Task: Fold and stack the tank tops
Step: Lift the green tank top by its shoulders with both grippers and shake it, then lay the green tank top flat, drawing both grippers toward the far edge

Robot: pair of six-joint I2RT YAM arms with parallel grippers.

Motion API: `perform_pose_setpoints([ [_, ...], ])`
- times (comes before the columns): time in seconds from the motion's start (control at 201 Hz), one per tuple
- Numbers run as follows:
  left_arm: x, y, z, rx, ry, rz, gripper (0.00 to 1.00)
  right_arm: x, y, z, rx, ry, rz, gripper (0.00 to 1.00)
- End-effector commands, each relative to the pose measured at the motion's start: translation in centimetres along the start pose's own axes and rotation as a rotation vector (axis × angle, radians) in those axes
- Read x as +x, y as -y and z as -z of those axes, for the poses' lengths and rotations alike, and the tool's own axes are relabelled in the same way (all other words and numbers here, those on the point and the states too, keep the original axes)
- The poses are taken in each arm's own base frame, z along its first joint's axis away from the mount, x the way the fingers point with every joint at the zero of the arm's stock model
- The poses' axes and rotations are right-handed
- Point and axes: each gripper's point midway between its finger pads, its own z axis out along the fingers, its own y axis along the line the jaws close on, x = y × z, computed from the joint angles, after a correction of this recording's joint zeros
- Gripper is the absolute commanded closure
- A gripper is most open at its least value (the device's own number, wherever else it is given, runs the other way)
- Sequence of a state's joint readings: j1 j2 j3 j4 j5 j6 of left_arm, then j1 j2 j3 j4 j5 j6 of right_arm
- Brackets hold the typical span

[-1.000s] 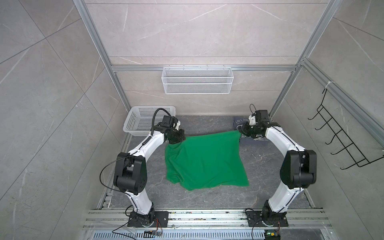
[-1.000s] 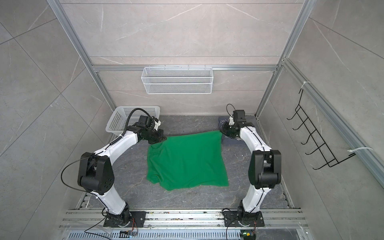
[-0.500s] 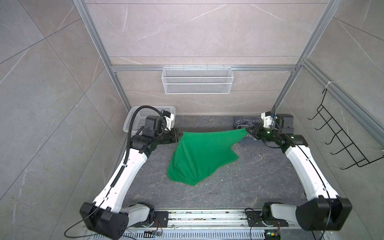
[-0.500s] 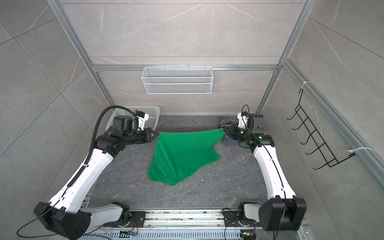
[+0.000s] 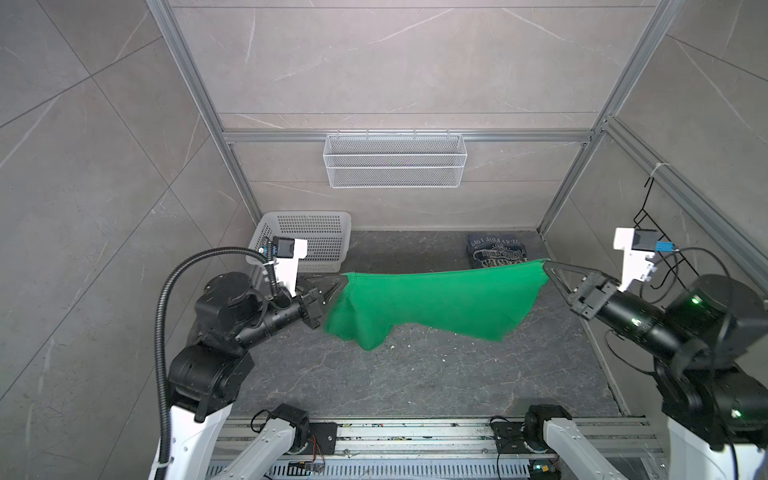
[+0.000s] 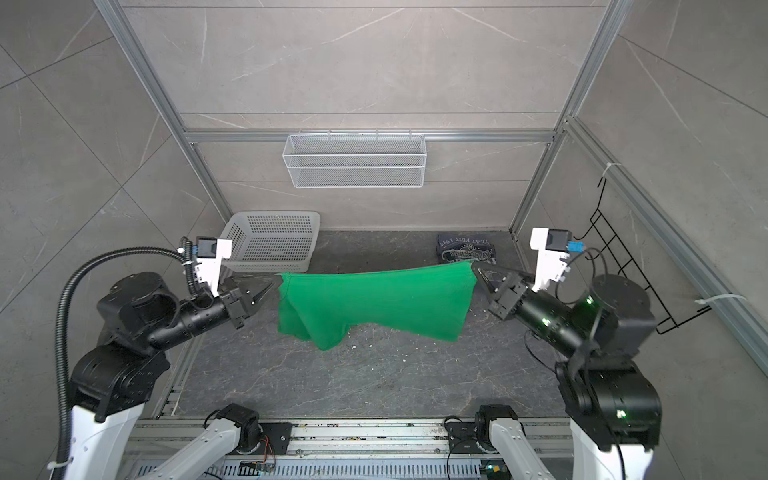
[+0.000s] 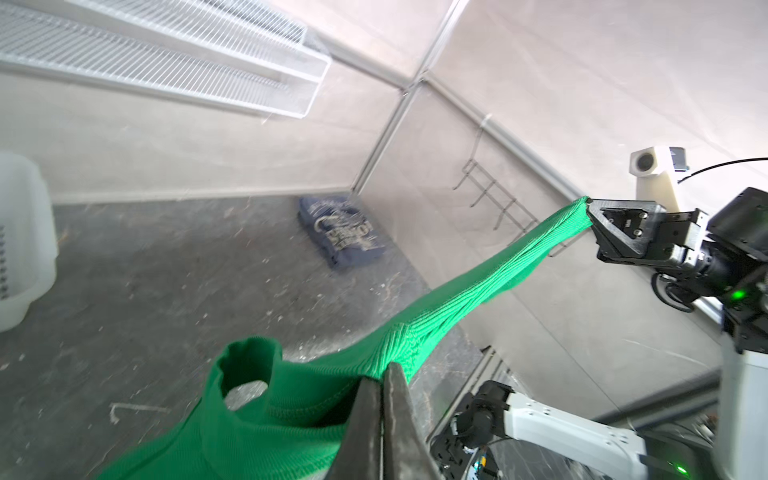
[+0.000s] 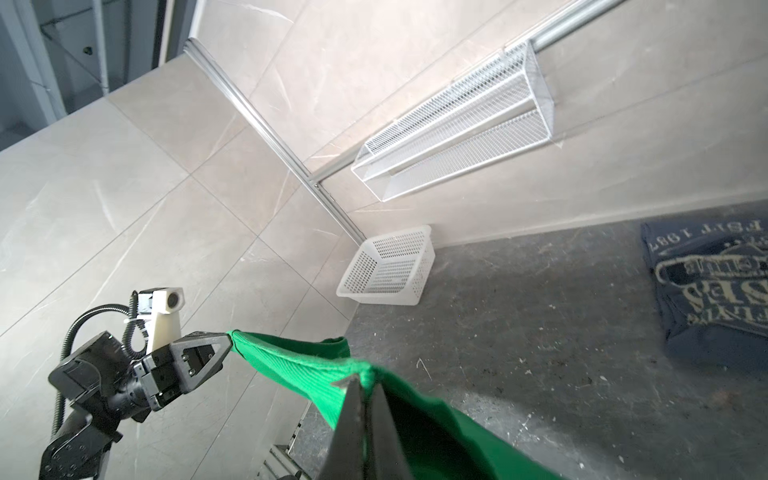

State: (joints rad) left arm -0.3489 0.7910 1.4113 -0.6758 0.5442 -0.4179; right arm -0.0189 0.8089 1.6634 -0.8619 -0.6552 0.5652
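The green tank top (image 5: 436,303) (image 6: 374,299) hangs stretched in the air between both grippers, clear of the floor in both top views. My left gripper (image 5: 344,279) (image 7: 384,368) is shut on its left corner. My right gripper (image 5: 547,264) (image 8: 362,380) is shut on its right corner. In the wrist views the ribbed green cloth (image 7: 478,286) (image 8: 291,357) runs taut from one pair of jaws to the other. The slate-blue tank top (image 5: 494,250) (image 6: 465,247) (image 7: 343,230) (image 8: 715,286) lies folded on the floor by the back right corner, white lettering up.
A white perforated basket (image 5: 307,239) (image 6: 270,239) (image 8: 386,268) stands at the back left corner. A white wire shelf (image 5: 395,162) hangs on the back wall. A black wire hook rack (image 5: 660,232) is on the right wall. Dark stone floor (image 5: 415,374) lies below the cloth.
Both arms rose and moved apart with the green top, lifting it off the floor, where it lay spread, until it hangs taut between them.
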Motion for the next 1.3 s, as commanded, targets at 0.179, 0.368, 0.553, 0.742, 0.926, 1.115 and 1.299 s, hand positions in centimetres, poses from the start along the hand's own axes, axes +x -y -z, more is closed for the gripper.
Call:
perform_pose_setpoints([
  [0.179, 1.4, -3.4, -4.4, -0.016, -0.073, 0.094, 1.00, 3.5, 6.9, -3.3, 0.164, -0.106, -0.127, 1.00],
  [0.368, 8.0, -12.5, -13.6, -0.159, -0.305, 0.246, 1.00, 7.9, 16.6, -9.6, 0.298, -0.223, -0.220, 1.00],
  [0.553, 15.9, -21.2, -21.7, -0.354, -0.542, 0.308, 1.00, 14.7, 28.1, -16.4, 0.450, -0.370, -0.359, 1.00],
  [0.742, 19.8, -28.8, -26.9, -0.523, -0.649, 0.280, 1.00, 19.0, 36.8, -20.7, 0.613, -0.462, -0.422, 1.00],
  [0.926, 19.5, -32.1, -29.7, -0.588, -0.635, 0.218, 0.97, 19.3, 41.2, -22.9, 0.720, -0.486, -0.399, 1.00],
  [1.115, 19.9, -34.5, -31.3, -0.630, -0.663, 0.195, 0.88, 19.1, 43.8, -24.7, 0.768, -0.490, -0.394, 1.00],
  [1.299, 20.2, -36.7, -31.0, -0.726, -0.713, 0.177, 0.47, 18.9, 45.2, -25.2, 0.827, -0.526, -0.363, 0.50],
])
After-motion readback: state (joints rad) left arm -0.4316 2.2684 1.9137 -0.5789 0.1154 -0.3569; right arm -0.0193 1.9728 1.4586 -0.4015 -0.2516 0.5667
